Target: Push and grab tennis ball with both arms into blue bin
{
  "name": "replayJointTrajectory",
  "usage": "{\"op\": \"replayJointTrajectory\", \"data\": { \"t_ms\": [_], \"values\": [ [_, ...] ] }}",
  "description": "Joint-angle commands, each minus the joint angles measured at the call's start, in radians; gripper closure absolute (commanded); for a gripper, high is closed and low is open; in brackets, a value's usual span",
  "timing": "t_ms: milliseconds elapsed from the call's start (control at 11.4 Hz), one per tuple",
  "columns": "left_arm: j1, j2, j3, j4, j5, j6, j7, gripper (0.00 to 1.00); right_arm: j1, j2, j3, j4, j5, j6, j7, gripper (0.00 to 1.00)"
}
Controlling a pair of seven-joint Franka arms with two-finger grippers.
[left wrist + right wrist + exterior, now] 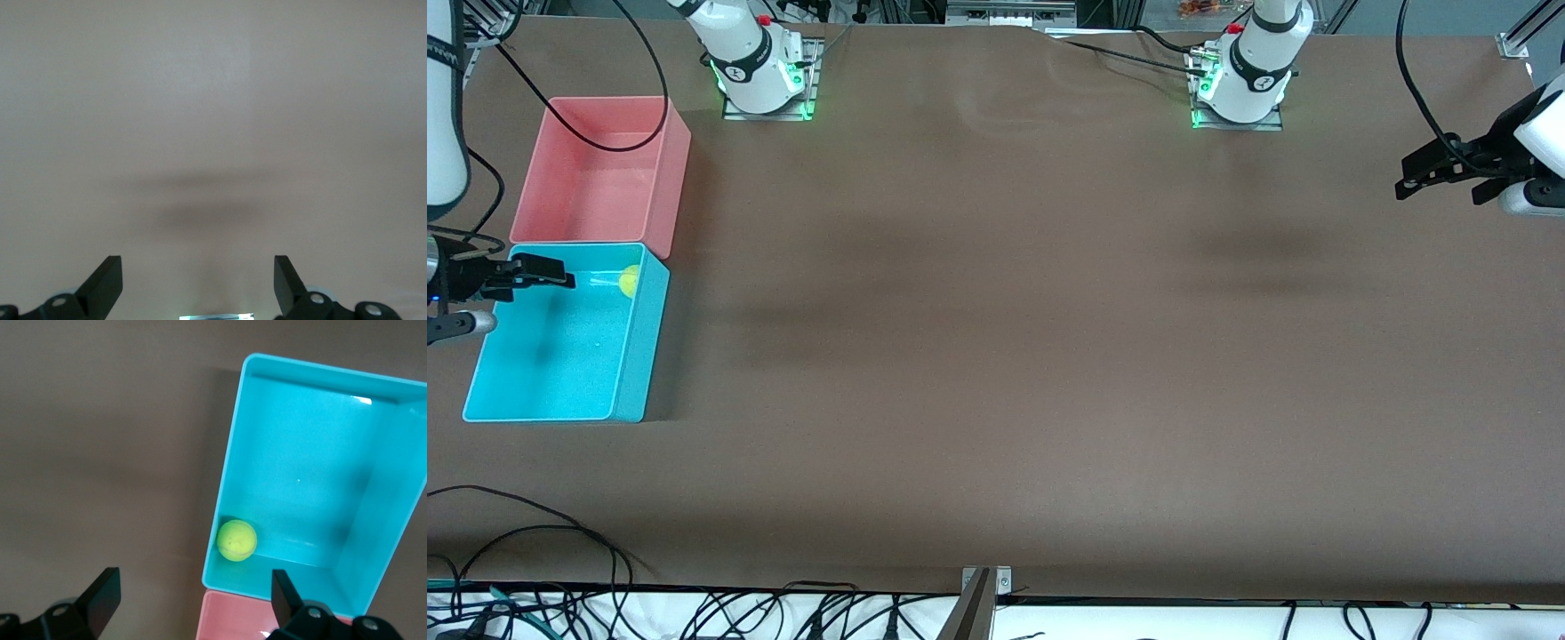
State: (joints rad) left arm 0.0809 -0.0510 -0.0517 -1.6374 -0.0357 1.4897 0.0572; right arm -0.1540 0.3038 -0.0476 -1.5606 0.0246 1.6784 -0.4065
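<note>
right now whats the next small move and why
Probably just lift the right pincer up and away: the tennis ball already rests inside the blue bin, in the corner beside the pink bin, and that pincer is open. The left pincer waits open over bare table.

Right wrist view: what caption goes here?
Tennis ball lies inside the blue bin, right gripper open above.
</note>
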Motion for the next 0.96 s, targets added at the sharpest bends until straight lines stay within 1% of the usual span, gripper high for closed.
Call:
{"op": "replayJointTrajectory", "data": {
  "t_ms": [0, 175, 263, 350, 525, 700, 875],
  "values": [
    [0.005, 0.033, -0.007, 0.062, 0.033, -0.014, -0.01, 0.0, 0.007, 0.004, 0.023, 0.127, 0.017, -0.136, 0.061, 0.0],
    [0.003, 0.034, -0.007, 0.062, 0.033, -0.014, -0.01, 0.0, 0.011, -0.006, 0.02, 0.183, 0.015, -0.204, 0.064, 0.0],
    [0.003, 0.034, -0.007, 0.062, 0.033, -0.014, -0.01, 0.0, 0.011, -0.008, 0.022, 0.232, 0.014, -0.265, 0.069, 0.0],
    [0.003, 0.034, -0.007, 0.062, 0.033, -0.014, -0.01, 0.0, 0.011, -0.008, 0.02, 0.255, 0.012, -0.317, 0.093, 0.0],
    [0.003, 0.034, -0.007, 0.062, 0.034, -0.014, -0.011, 0.0, 0.01, -0.017, 0.011, 0.289, 0.009, -0.333, 0.097, 0.0],
    [0.0, 0.034, -0.008, 0.062, 0.034, -0.014, -0.011, 0.0, 0.013, -0.031, 0.018, 0.332, -0.021, -0.364, 0.174, 0.0],
    [-0.001, 0.034, -0.008, 0.062, 0.034, -0.014, -0.011, 0.0, 0.025, -0.031, 0.023, 0.35, -0.026, -0.379, 0.199, 0.0]
  ]
}}
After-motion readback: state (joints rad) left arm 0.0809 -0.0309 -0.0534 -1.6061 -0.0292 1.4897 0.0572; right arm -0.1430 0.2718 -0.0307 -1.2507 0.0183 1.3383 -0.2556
